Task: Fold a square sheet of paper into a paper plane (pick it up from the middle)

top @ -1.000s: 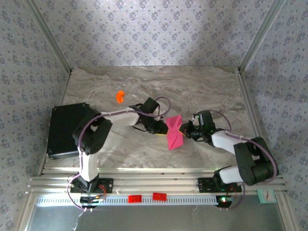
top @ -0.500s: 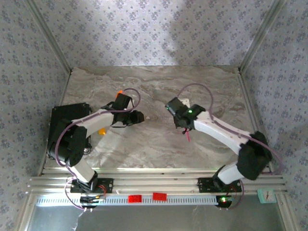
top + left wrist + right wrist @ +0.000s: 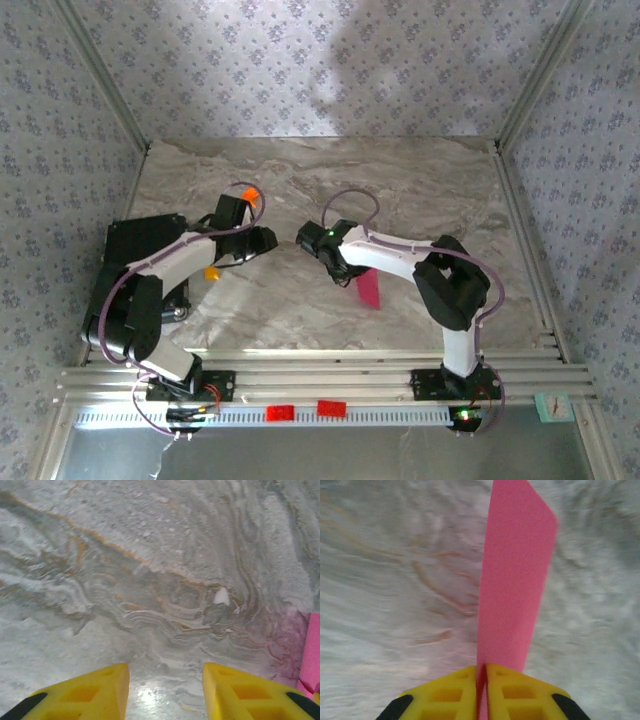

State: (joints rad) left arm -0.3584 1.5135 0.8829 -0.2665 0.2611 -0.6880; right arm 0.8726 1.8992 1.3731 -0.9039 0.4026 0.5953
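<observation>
The paper plane (image 3: 368, 290) is a slim, folded magenta-pink strip, and it hangs just right of the table's middle. My right gripper (image 3: 346, 271) is shut on its near end. In the right wrist view the paper plane (image 3: 516, 580) runs straight out from between the yellow fingertips (image 3: 465, 680) of the right gripper (image 3: 483, 672), above the marble. My left gripper (image 3: 268, 238) stands apart at the left, open, with nothing in it. In its wrist view the left gripper (image 3: 165, 680) shows bare table in the gap, and an edge of the paper plane (image 3: 313, 650) shows far right.
A small orange plastic piece (image 3: 250, 193) lies at the back left beside the left arm. A black box (image 3: 132, 258) sits at the table's left edge. Patterned walls close in three sides, and metal rails (image 3: 320, 375) run along the front.
The left gripper has let go of the paper, drawn back to the left and opened wider. The right gripper has turned and has the paper in its jaws.
</observation>
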